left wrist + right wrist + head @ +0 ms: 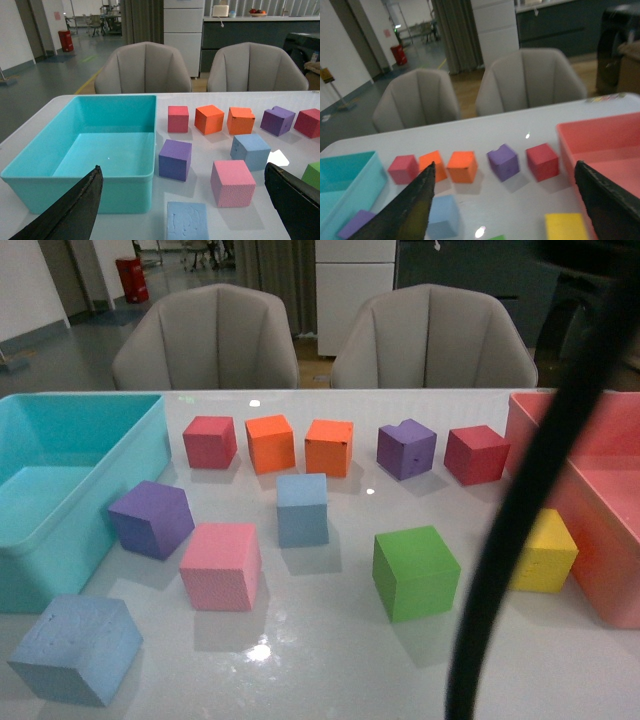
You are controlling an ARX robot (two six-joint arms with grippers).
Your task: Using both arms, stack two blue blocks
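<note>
Status: my left claw [183, 172] is spread wide and pinches nothing. My right claw [505, 167] is likewise spread wide and empty.

Location: in the front view, the near blue block [78, 648] sits on the desk [330, 660] at the lower left of the frame, just below the teal bin [135, 475]. The far blue block [302, 510] stands at the centre of the frame, above and between the pink cube [220, 565] and the green cube [415, 572].

Handling: both blocks appear to be foam, so I judge them light, soft and easily dented. The matte faces should not slip. Take hold on two opposite side faces, at mid-height, with modest pressure.

Relative position: the near blue block [187, 221] shows in the gap between my left claw's fingers [75, 210], apart from both. The far blue block [442, 216] shows just beside one finger of my right claw, apart from it as far as I can tell
</note>
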